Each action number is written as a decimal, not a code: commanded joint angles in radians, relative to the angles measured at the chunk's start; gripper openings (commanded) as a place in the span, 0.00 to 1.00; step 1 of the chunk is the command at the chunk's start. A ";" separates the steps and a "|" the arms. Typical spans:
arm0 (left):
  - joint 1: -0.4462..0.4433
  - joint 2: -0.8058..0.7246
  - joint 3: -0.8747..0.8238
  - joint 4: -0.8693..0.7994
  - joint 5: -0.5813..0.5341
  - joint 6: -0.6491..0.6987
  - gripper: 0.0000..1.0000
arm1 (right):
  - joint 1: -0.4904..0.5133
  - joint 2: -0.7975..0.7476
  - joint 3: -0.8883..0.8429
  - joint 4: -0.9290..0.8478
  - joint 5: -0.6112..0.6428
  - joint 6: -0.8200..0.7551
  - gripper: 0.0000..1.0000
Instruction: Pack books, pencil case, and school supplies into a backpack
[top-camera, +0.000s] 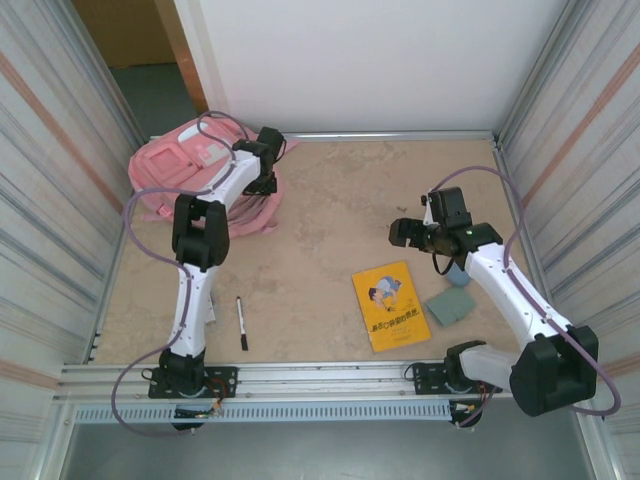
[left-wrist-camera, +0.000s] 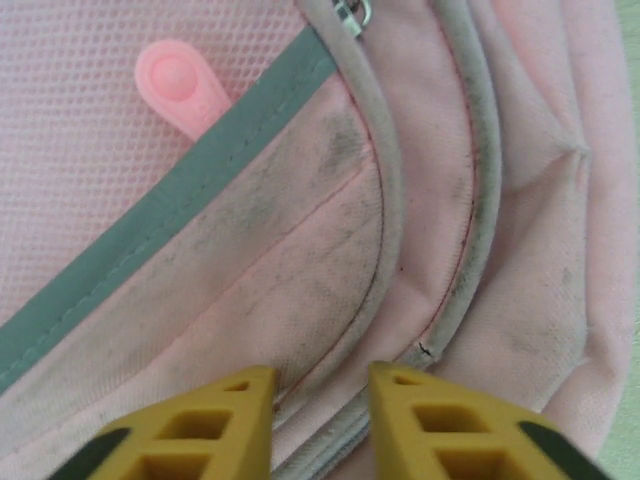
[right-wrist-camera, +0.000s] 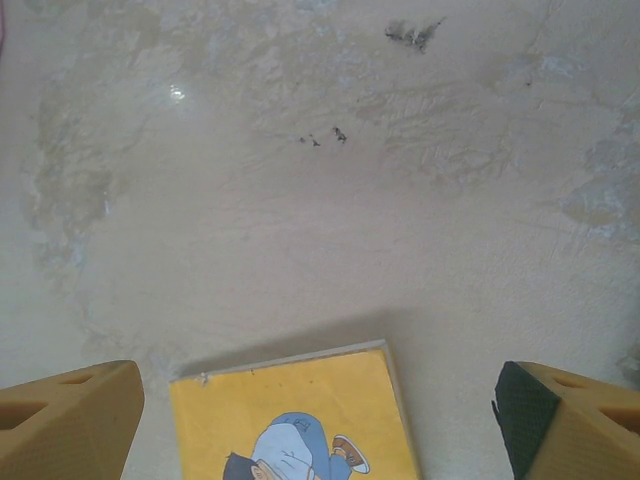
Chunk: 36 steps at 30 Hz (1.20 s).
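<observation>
The pink backpack (top-camera: 185, 170) lies at the table's far left. My left gripper (top-camera: 262, 172) is down on its right edge. In the left wrist view the yellow fingers (left-wrist-camera: 225, 420) stand close together, and my left gripper (left-wrist-camera: 322, 385) is closing on a fold of the backpack's grey-piped seam (left-wrist-camera: 385, 250). The yellow book (top-camera: 390, 305) lies flat at the front right. My right gripper (top-camera: 402, 232) hovers open beyond the book's far edge (right-wrist-camera: 290, 365), with nothing between its fingers. The black pen (top-camera: 241, 322) lies near the left arm's base. A grey-green flat piece (top-camera: 450, 304) sits right of the book.
A bit of a blue thing (top-camera: 458, 276) peeks out under the right arm. A pink rubber zip pull (left-wrist-camera: 180, 85) and a grey band (left-wrist-camera: 170, 200) cross the backpack's mesh pocket. Metal walls close in both sides, and bare table lies between backpack and book.
</observation>
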 joint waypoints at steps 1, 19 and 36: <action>-0.016 -0.027 -0.110 0.074 0.118 0.086 0.15 | 0.020 0.005 0.041 -0.014 -0.021 0.011 0.90; -0.322 -0.535 -0.752 0.389 0.222 0.105 0.22 | 0.047 0.126 0.109 0.094 -0.181 0.084 0.90; -0.094 -0.342 -0.409 0.163 0.091 0.087 0.80 | 0.107 0.170 0.130 0.093 -0.147 0.080 0.90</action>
